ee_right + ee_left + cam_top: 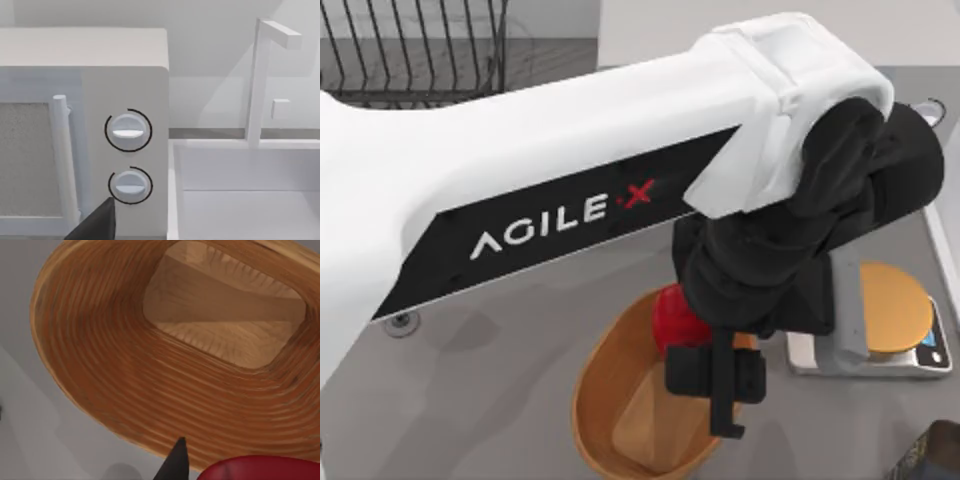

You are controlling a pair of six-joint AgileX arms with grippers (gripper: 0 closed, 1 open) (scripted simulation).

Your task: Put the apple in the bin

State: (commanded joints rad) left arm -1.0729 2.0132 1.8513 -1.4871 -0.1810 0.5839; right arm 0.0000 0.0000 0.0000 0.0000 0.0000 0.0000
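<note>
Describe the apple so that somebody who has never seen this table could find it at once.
Start at the big oval wooden basket near the table's front edge. Over its rim hangs the left gripper, and the apple sits in its grasp. It is small, round and glossy red, unlike the flat tan disc on the scale nearby.

Grey matte bench (500, 400); white microwave with two round dials (125, 150); white sink basin (240, 200); pale wall (200, 50).

Bin (610, 400) sits at the table's (470, 390) near edge, about mid-width. Apple (675, 318) is over the bin's far rim, under the left gripper (705, 345). Scale (900, 320) is just right of the bin, near the right edge. Wire rack (420, 50) in the far-left corner.
</note>
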